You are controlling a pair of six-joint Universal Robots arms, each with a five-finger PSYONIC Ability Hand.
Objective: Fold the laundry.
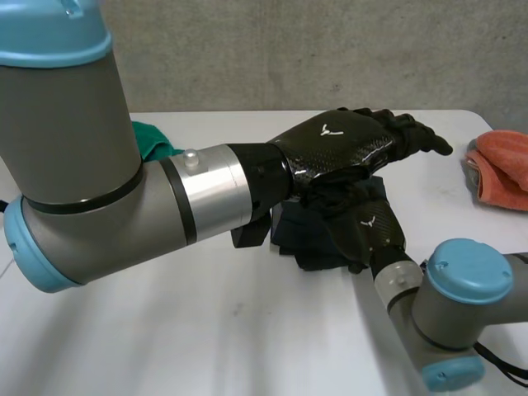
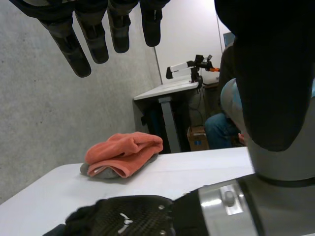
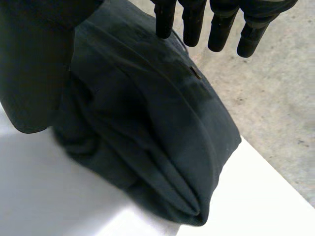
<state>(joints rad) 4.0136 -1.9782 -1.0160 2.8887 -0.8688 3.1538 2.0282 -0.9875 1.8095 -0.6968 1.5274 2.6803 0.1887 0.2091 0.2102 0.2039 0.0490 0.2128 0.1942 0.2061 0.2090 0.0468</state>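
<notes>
Closest to you, the left arm sweeps across from the near left, and the right arm comes in at the near right corner of the white table. Just past the right arm's wrist, the right hand lies over the dark folded cloth, which sits on the table near its middle. In the right wrist view you can see that hand is open: its fingers are straight above the top layer of the cloth and its thumb is beside the cloth's bunched end. The cloth's stacked folds run out to a rounded corner on bare table.

Directly above that cloth, the left hand is held in the air, palm down. It is open too and grips nothing, with its fingers straight.

Farther back, a green cloth peeks from behind the left arm at the far left. An orange cloth, loosely folded over something grey, lies at the far right edge, well apart from the dark one.

Beyond the table stands a grey concrete wall, and in the left wrist view a seated person shows by another desk.
</notes>
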